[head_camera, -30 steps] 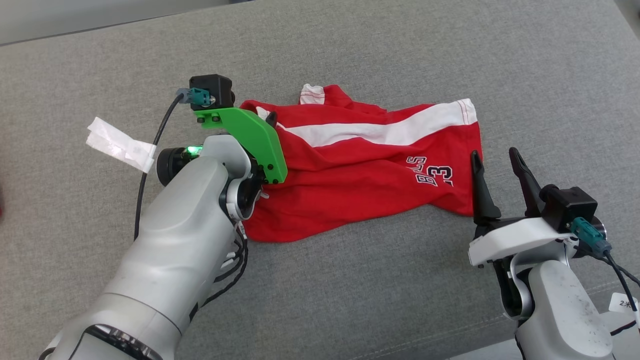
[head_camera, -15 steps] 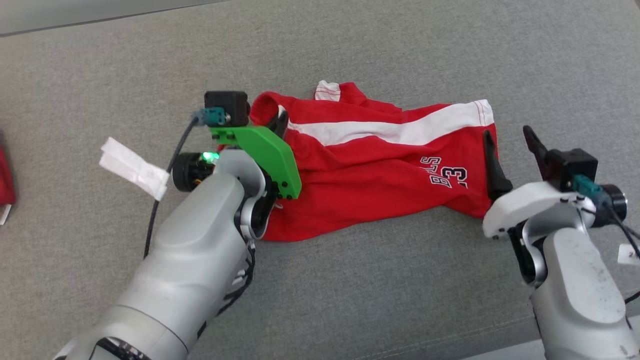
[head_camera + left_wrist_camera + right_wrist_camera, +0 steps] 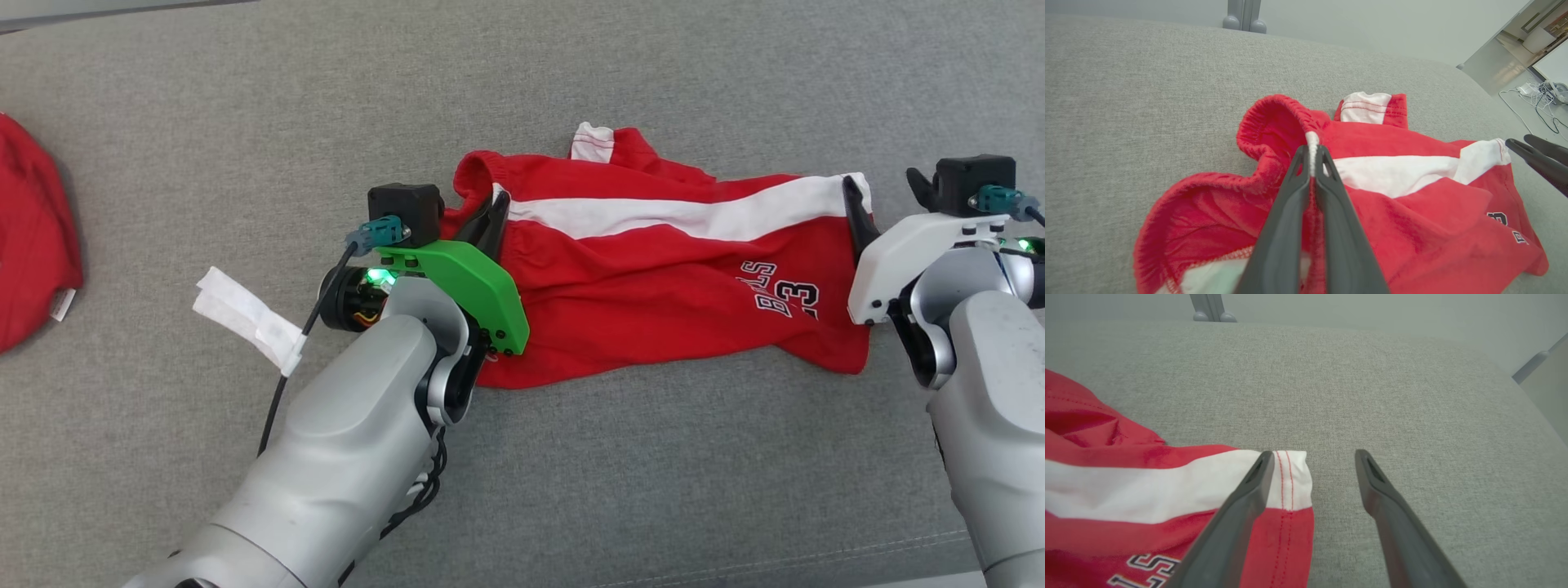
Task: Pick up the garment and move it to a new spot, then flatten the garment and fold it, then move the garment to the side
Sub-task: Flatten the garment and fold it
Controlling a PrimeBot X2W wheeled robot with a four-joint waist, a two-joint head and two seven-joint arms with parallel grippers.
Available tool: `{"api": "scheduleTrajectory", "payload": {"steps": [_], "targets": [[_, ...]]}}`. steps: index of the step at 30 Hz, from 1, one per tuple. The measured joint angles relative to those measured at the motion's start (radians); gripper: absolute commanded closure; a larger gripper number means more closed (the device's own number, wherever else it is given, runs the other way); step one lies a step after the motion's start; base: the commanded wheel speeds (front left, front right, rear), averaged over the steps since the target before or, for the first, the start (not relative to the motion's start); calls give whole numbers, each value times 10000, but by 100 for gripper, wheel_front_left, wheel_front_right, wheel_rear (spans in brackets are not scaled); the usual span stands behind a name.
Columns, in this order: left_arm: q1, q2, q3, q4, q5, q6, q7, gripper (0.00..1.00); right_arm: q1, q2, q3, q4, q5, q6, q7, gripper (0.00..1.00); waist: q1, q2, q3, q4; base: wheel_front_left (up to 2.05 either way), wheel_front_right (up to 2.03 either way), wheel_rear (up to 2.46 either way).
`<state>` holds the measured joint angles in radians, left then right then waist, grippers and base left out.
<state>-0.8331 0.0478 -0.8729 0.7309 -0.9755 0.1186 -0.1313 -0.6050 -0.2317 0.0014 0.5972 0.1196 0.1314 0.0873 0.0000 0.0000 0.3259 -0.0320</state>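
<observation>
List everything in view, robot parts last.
shorts: one, red with a white stripe and dark lettering, lying rumpled mid-cushion
second garment: one, red, at the head view's left edge, apart from the shorts
cushion: one, grey, under everything
post: one, grey, beyond the cushion's far edge
tape tag: one, white, on the left arm's cable
left gripper: one, dark fingers, shut on the shorts' waistband
right gripper: one, dark fingers, open at the shorts' hem corner, one finger over cloth, the other over bare cushion
</observation>
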Motion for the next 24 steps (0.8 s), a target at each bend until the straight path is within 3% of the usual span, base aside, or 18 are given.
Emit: {"api": "scheduleTrajectory", "payload": {"steps": [7,8,9,10,11,12,14,24], "targets": [[-1,4,-54,-82,0,48,-36,100,-626,-171,640,940,320,0,523,0,0,0,94,214,0,0,0],[-1,2,-58,-81,0,48,-56,100,-674,-198,729,1026,424,0,579,10,0,0,86,218,0,0,0],[-1,2,-59,-81,-2,48,-79,100,-708,-217,821,1085,520,0,619,50,0,0,78,219,0,0,0],[-1,0,-61,-81,-2,48,-81,100,-739,-238,913,1133,625,0,625,53,0,0,66,218,0,0,0],[-1,2,-63,-77,-2,48,-92,100,-773,-267,1012,1183,706,0,671,69,0,0,54,216,0,0,0],[-1,0,-63,-75,-2,48,-100,100,-787,-297,1076,1218,752,0,696,74,0,0,47,215,0,0,0],[-2,2,-71,-65,-4,48,-104,100,-816,-362,1206,1325,905,0,696,100,0,0,41,210,0,0,0],[-3,174,52,-90,-86,15,-428,100,-943,-456,1494,1465,1254,0,-81,100,0,0,-178,133,0,0,0]]}}
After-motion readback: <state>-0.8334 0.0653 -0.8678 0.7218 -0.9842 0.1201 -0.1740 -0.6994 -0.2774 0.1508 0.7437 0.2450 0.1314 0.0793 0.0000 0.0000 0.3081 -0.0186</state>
